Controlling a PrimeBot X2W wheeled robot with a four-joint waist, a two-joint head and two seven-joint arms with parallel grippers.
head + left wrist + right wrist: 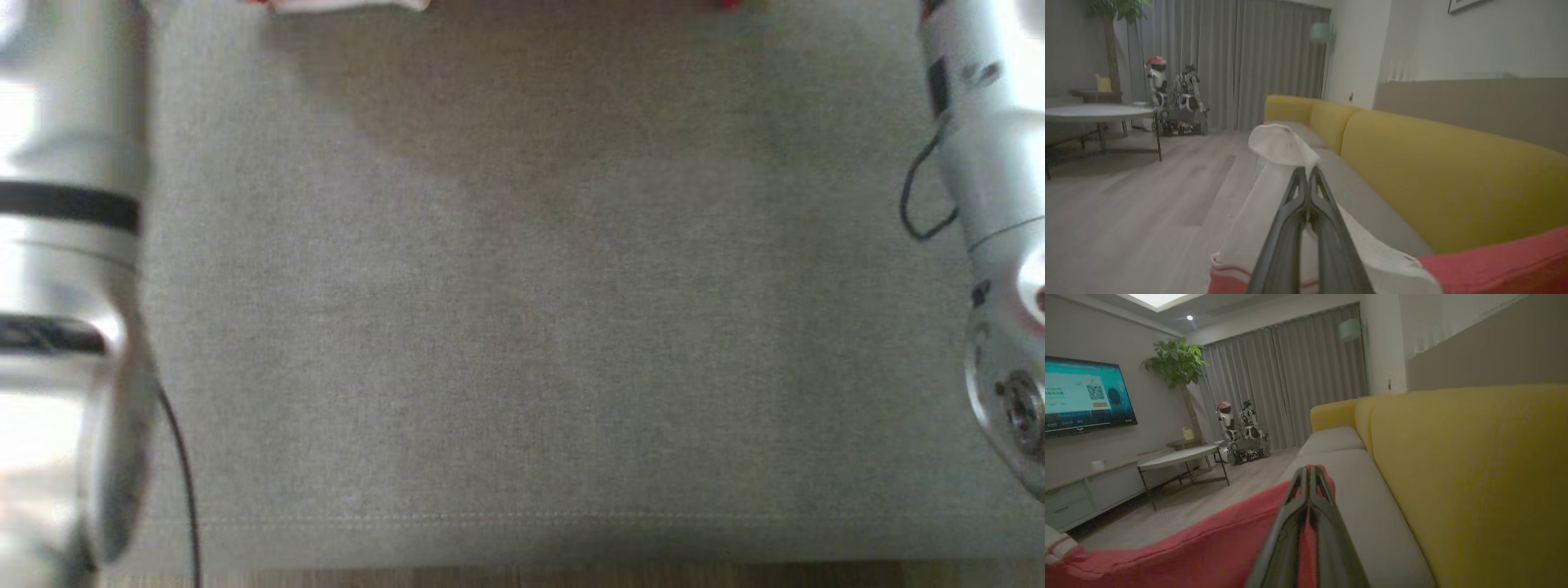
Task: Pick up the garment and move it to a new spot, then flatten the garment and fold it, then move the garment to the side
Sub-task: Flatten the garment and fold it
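While both pairs of fingers press together on cloth, left gripper (1308, 170) clamped on the white end of the garment (1249, 220), right gripper (1309, 470) clamped on its red end, garment held over the grey sofa seat (522, 327)

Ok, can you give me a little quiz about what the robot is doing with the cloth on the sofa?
1. True or false: the left hand is shut on the white part of the garment.
2. Pick one: what colour is the sofa back? A blue, B yellow, C black.
3. Fill the gap: the right hand pinches the ___ part of the garment.

Key: 1 true. 2 B. 3 red.
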